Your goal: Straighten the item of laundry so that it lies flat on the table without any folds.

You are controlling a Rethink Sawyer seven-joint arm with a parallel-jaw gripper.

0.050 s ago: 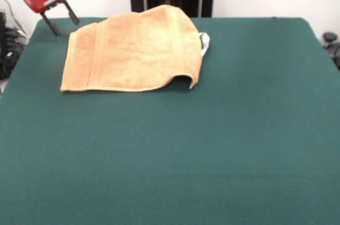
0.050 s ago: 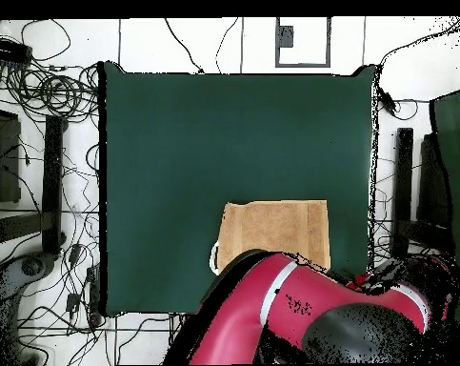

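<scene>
1. one towel [image 1: 133, 50] is the whole job — a golden-tan terry square lying on the green table [image 1: 212, 150], just beside the gripper [image 1: 60, 19] and a little below it in the front view.
2. the gripper hangs above the table edge with its two dark fingers [image 1: 71, 13] spread apart and nothing between them; it is released, not touching the cloth.
3. the towel corner nearest the gripper looks flat, with its woven border band running straight. the trouble is at the side farthest from the gripper, where the edge curls up and under, and a small white tag [image 1: 204, 43] sticks out from beneath.
4. in the overhead view the arm [image 2: 281, 315] covers part of the towel, so the edge under it cannot be judged from there.
5. my judgement: the step in hand is reaching for a hold, and the fold sits on the side away from the gripper, but it should come down at the towel corner right beside it, without crossing the cloth.
6. to do it well, pinch only the edge at that corner — a deep bite would bunch the cloth.
7. then draw that corner outward, away from the curled side, low over the felt.
8. let go only once the edge lies down.
</scene>
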